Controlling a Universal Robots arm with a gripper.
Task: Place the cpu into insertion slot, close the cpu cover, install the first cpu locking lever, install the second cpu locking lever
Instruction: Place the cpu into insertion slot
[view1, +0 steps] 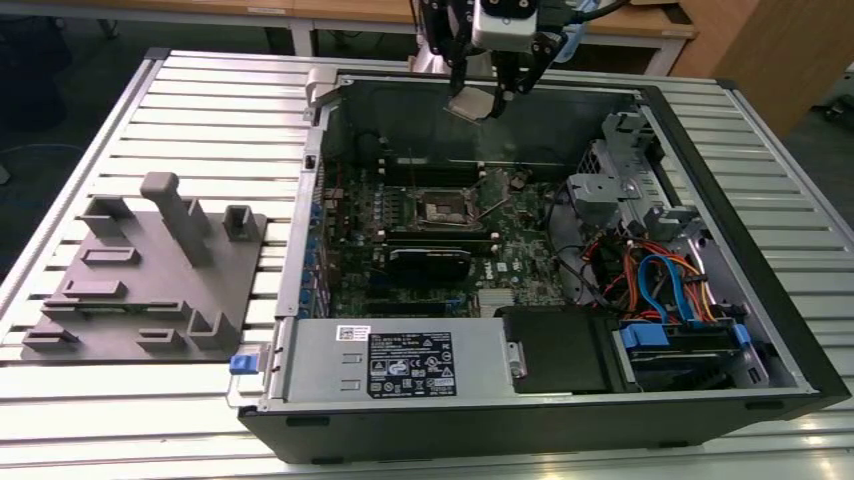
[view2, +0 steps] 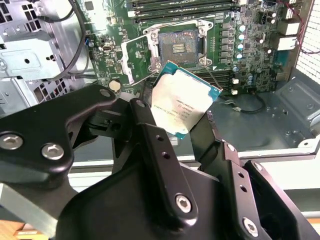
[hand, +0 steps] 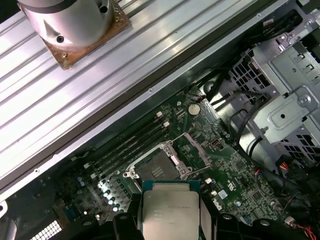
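The gripper (view1: 483, 98) hangs above the far wall of the open computer case (view1: 747, 300), and its jaws pinch the cpu (view1: 473, 104) between them. In the second wrist view the two black fingers (view2: 148, 125) press on opposite edges of the cpu (view2: 184, 99), which is tilted, one corner pointing toward the motherboard (view2: 250, 45). In the first wrist view the cpu (hand: 170, 212) shows its pale metal face between the fingers (hand: 131, 222).

The cpu is in the air, well apart from the insertion slot (view1: 443, 207). The insertion slot (view2: 180, 45) lies uncovered, with its dark contact field showing. The cpu cover (view2: 136, 59) stands raised on one side of it. In the first wrist view the cover (hand: 197, 149) is swung up beside the slot (hand: 159, 167).

On the cpu's face there are several lines of small dark print. A black label (view1: 411, 365) with white print and a small white sticker sit on the power supply (view1: 334, 380) at the near edge of the case. A grey fixture (view1: 147, 270) rests on the slatted table (view1: 200, 110) at the exterior view's left.
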